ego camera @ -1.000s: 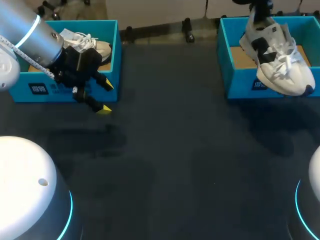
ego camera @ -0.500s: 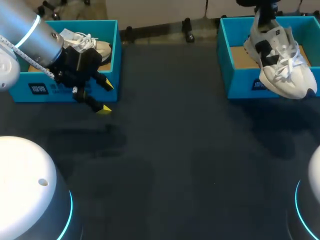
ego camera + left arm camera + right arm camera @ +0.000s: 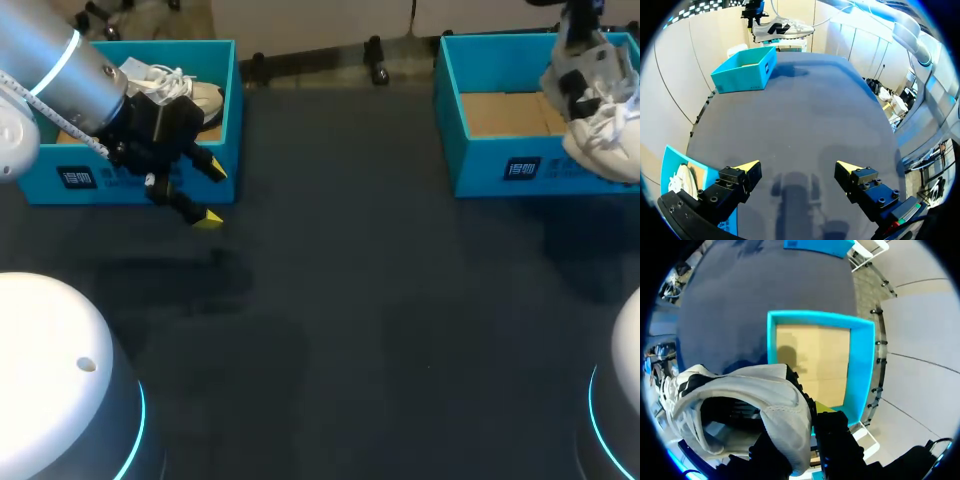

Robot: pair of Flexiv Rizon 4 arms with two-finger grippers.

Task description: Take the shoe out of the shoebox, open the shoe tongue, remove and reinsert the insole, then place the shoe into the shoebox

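The shoe (image 3: 600, 115) hangs in the air at the outer end of the right box (image 3: 500, 165), toe tilted down. The right pincer (image 3: 809, 412) is clamped on its heel collar. I judge the heel grip is chosen to leave the tongue and opening free for the insole work. That box's brown floor shows, so the shoe looks to be out of it. The left pincer (image 3: 212, 193) is spread wide and holds nothing. It hovers over the table (image 3: 350, 300) just in front of the left box (image 3: 232, 95), probably waiting to help. There are two boxes, two pincers and two shoes, the second shoe (image 3: 165, 80) lying in the left box.
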